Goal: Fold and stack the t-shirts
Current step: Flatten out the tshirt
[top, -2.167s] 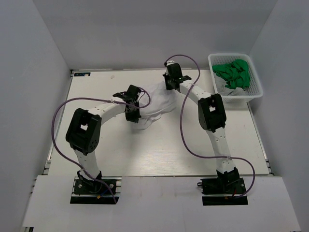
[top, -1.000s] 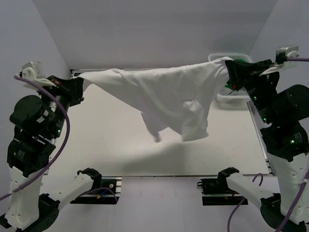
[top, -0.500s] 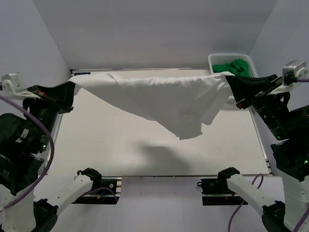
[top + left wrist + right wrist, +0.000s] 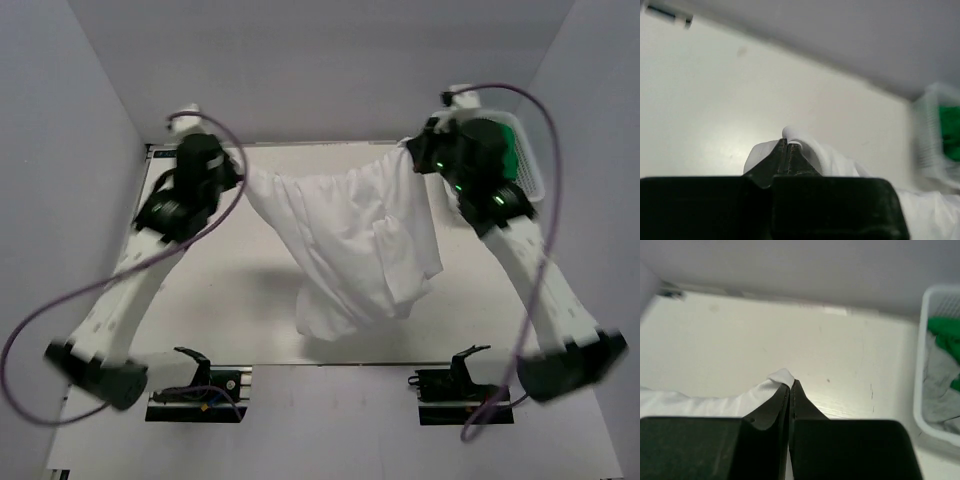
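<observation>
Here, the left end effector (image 4: 240,171) and right end effector (image 4: 410,151) clamp a limp, creased white t-shirt (image 4: 350,240).

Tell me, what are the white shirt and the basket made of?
The white t-shirt looks like soft, thin cloth, probably cotton knit. It has a matte look, and it sags and wrinkles into loose folds as it hangs. The basket looks like stiff white plastic. Its rim is smooth and keeps a straight shape, and its walls seem to be an open grid, though they are a bit blurry.
</observation>
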Available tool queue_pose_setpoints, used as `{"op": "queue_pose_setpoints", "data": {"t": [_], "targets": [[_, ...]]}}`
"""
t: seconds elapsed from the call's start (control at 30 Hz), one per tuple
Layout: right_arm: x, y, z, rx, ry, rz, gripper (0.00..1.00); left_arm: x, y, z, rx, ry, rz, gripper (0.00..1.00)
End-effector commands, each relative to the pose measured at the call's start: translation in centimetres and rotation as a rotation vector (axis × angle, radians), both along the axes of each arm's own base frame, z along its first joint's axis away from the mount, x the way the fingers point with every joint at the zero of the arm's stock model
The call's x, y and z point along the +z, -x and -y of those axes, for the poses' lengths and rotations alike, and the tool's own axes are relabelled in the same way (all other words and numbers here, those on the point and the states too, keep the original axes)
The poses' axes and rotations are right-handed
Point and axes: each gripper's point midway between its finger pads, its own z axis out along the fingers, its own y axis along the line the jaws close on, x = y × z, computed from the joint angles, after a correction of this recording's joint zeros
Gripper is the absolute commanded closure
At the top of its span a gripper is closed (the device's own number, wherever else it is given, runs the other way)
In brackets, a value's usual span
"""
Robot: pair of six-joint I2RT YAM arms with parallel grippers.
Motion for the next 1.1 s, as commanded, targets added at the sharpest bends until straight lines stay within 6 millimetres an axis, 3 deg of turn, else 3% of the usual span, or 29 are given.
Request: {"op": "queue_pose_setpoints", "data": {"t": [0.0, 0.03, 0.07, 0.1, 0.13, 0.17, 0.2, 0.23, 0.3, 0.33, 0.37, 0.4, 0.47, 0.5, 0.53, 0.6, 0.63, 0.7, 0.73, 0.77, 0.8, 0.87, 0.9, 0.97, 1.07], "targets": [[-13.8, -8.4, -0.2, -0.108, 0.132, -0.277, 1.0, -14.8, -3.4, -0.7, 0.122, -0.117, -0.394, 1.0], [-15.8, -9.2, -0.7, -0.083, 0.146, -0.322, 1.0, -17.6, -3.7, -0.7, 0.117, -0.132, -0.456, 1.0], [-20.7, -11.6, -1.6, -0.067, 0.182, -0.436, 0.95, -19.5, -4.1, -0.7, 0.121, -0.134, -0.498, 0.98], [-22.2, -12.2, -1.9, -0.049, 0.2, -0.469, 0.82, -21.2, -4.3, -0.9, 0.126, -0.116, -0.546, 0.78], [-21.8, -13.2, -1.9, -0.068, 0.211, -0.482, 0.7, -23.5, -4.5, -1.2, 0.138, -0.141, -0.61, 0.62], [-21.3, -14.1, -2.0, -0.079, 0.222, -0.494, 0.57, -24.2, -4.5, -1.1, 0.145, -0.144, -0.636, 0.45], [-24.1, -15.8, -2.3, -0.079, 0.246, -0.547, 0.4, -24.7, -4.3, -2.1, 0.175, -0.166, -0.669, 0.31], [-24.7, -15.9, -1.8, -0.1, 0.273, -0.575, 0.33, -24.1, -4.7, -2.2, 0.184, -0.171, -0.664, 0.01], [-24.9, -16.5, -2.2, -0.088, 0.286, -0.589, 0.12, -23.7, -4.9, -3.0, 0.214, -0.186, -0.667, 0.0], [-25.0, -16.2, -2.2, -0.085, 0.288, -0.594, 0.12, -22.8, -5.0, -3.1, 0.214, -0.192, -0.646, 0.0], [-23.8, -16.2, -2.3, -0.078, 0.271, -0.569, 0.1, -22.5, -5.2, -3.1, 0.214, -0.188, -0.638, 0.0], [-24.0, -15.2, -2.4, -0.059, 0.274, -0.577, 0.1, -21.8, -5.2, -2.9, 0.2, -0.182, -0.617, 0.0], [-22.4, -14.0, -2.5, -0.047, 0.244, -0.559, 0.1, -21.2, -5.4, -2.3, 0.165, -0.158, -0.597, 0.0], [-22.0, -12.0, -2.1, -0.043, 0.233, -0.566, 0.1, -20.7, -6.0, -1.9, 0.136, -0.158, -0.575, 0.0], [-22.0, -11.3, -2.0, -0.041, 0.222, -0.574, 0.1, -20.3, -6.1, -1.3, 0.101, -0.142, -0.563, 0.0], [-25.2, -7.8, -2.2, 0.002, 0.193, -0.684, 0.1, -20.0, -6.6, -0.3, 0.043, -0.132, -0.544, 0.0], [-24.3, -5.7, -2.0, 0.014, 0.168, -0.677, 0.1, -20.0, -7.2, 1.0, -0.018, -0.099, -0.528, 0.0], [-23.6, -3.0, -3.3, 0.092, 0.088, -0.697, 0.1, -20.7, -8.0, 2.5, -0.088, -0.08, -0.529, 0.0], [-25.9, 0.0, -3.1, 0.119, 0.07, -0.769, 0.1, -20.8, -8.6, 3.7, -0.144, -0.057, -0.511, 0.0], [-25.5, 1.1, -3.2, 0.138, 0.05, -0.765, 0.1, -21.2, -9.0, 4.3, -0.167, -0.045, -0.514, 0.0], [-27.9, 3.5, -3.2, 0.161, 0.039, -0.844, 0.1, -22.8, -9.3, 4.8, -0.192, -0.048, -0.547, 0.0], [-27.4, 5.5, -3.9, 0.204, -0.006, -0.86, 0.1, -25.0, -9.8, 6.0, -0.235, -0.031, -0.595, 0.0], [-29.1, 7.2, -3.8, 0.218, -0.001, -0.915, 0.1, -25.5, -10.0, 6.5, -0.254, -0.021, -0.608, 0.0], [-29.7, 8.0, -3.6, 0.213, -0.002, -0.933, 0.1, -27.4, -9.9, 6.8, -0.266, -0.019, -0.653, 0.0], [-32.6, 8.6, -2.7, 0.164, 0.03, -1.012, 0.1, -30.4, -9.8, 7.2, -0.28, -0.018, -0.723, 0.0]]}}
